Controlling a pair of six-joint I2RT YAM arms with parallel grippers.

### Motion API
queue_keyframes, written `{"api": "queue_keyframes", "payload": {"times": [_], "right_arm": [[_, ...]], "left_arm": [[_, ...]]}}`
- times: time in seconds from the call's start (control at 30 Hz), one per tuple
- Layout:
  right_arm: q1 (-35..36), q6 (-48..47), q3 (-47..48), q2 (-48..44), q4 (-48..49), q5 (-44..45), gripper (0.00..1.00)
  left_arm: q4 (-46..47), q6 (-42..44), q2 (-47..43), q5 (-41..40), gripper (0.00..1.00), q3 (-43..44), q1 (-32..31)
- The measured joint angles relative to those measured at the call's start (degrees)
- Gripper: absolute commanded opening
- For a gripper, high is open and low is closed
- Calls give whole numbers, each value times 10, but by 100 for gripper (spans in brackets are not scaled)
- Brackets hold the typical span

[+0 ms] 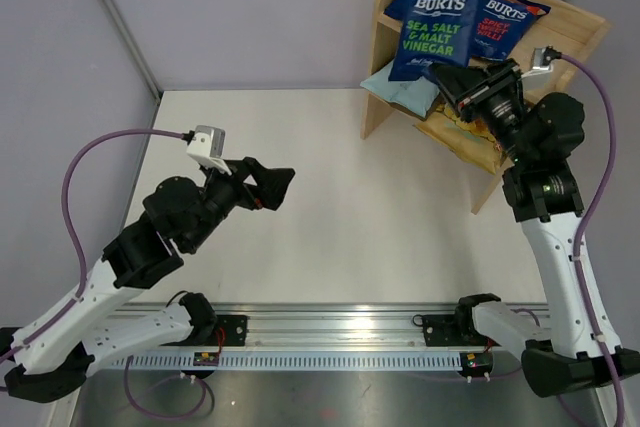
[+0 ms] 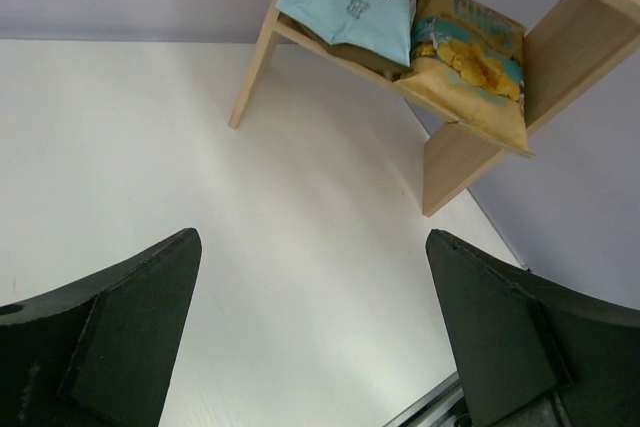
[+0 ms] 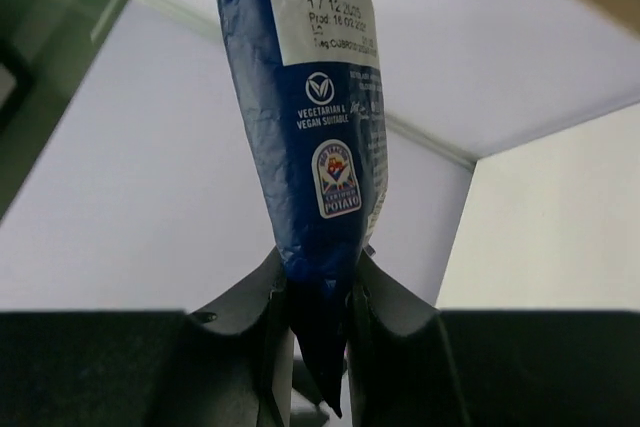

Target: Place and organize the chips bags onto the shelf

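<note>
White table [image 1: 330, 217], one shelf [image 1: 585, 27]; right hand [image 3: 318, 332] pinches one Burts bag [image 1: 437, 22].

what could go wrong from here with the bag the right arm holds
1. The right gripper pinches the green-lettered Burts bag only by one end seam, so it may flop or slip out.
2. It is close to the red-lettered Burts bag on the top tier of the shelf and might knock it.
3. The yellow bag seems to overhang the lower tier's front edge; the right arm, close by, could drag it off.
</note>
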Motion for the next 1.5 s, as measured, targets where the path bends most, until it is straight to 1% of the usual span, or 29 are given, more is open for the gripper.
{"api": "queue_keyframes", "payload": {"times": [0.1,0.17,0.23,0.37,0.53,0.7,0.77,0.9,0.97,1.0,1.13,1.33,1.5], "right_arm": [[-77,51,35,30,-9,-5,0],[-114,91,50,45,-10,-3,0],[-145,121,53,50,-14,1,3],[-188,165,55,50,-27,17,2],[-226,193,57,48,-46,40,0],[-278,229,92,75,-70,17,0],[-292,242,99,87,-82,4,0],[-301,254,108,90,-101,2,1],[-302,261,108,86,-113,7,5],[-303,266,107,83,-120,9,5],[-303,282,94,66,-149,26,4],[-303,309,70,37,-154,42,4],[-303,329,54,22,-159,67,9]], "left_arm": [[-26,10,-8,1,99,4,0],[-45,17,-16,-1,99,10,0],[-64,24,-26,-5,99,17,0],[-109,40,-54,-21,99,30,0],[-164,53,-80,-37,99,43,0],[-218,68,-81,-34,99,45,0],[-223,74,-85,-34,99,31,0],[-231,82,-87,-31,99,-7,0],[-236,85,-84,-25,99,-19,0],[-238,87,-82,-23,99,-22,0],[-242,93,-76,-18,99,-23,0],[-241,94,-77,-14,99,-23,0],[-241,94,-89,-12,99,-26,0]]}}
